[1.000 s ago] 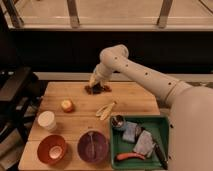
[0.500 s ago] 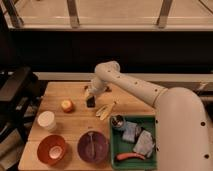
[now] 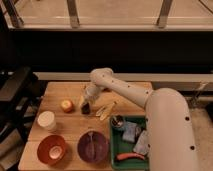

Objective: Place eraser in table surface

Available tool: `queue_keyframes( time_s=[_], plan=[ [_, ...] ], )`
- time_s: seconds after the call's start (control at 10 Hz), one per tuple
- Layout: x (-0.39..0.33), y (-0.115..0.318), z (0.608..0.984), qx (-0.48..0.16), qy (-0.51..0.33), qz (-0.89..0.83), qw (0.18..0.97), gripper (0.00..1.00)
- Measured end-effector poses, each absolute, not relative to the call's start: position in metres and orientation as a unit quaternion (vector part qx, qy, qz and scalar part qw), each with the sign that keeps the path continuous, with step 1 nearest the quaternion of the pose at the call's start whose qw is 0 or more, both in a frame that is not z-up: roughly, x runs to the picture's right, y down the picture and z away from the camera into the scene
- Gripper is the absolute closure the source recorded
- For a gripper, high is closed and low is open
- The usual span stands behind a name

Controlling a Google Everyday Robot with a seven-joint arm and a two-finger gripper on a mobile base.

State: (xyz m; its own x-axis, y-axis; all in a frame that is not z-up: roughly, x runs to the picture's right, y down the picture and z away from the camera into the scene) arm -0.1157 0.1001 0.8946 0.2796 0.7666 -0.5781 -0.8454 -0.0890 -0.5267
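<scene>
The eraser (image 3: 86,109) is a small dark block at the tip of my gripper (image 3: 86,106), just above or touching the light-brown wooden table surface (image 3: 65,90). The gripper hangs from the white arm that reaches in from the right and points down at the left-middle of the table. It is opening at the eraser. An orange ball (image 3: 66,105) lies just left of the eraser.
Pale yellow pieces (image 3: 106,110) lie right of the gripper. A white cup (image 3: 47,121), an orange bowl (image 3: 52,149) and a purple plate (image 3: 93,146) stand at the front. A green tray (image 3: 122,160) at the front right holds several items. A dark chair (image 3: 12,95) stands left.
The gripper has moved from the back of the table forward, leftward and down with the dark eraser in it, ending beside the orange ball.
</scene>
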Motion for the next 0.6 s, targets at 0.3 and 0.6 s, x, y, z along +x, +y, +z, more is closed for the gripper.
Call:
queue_keyframes(
  time_s=[0.3,0.6],
  plan=[
    [-0.1236,0.1093,0.8951,-0.443,0.041,0.595,0.669,0.2],
    [-0.1231,0.109,0.8951,-0.443,0.041,0.596,0.669,0.2]
  ],
)
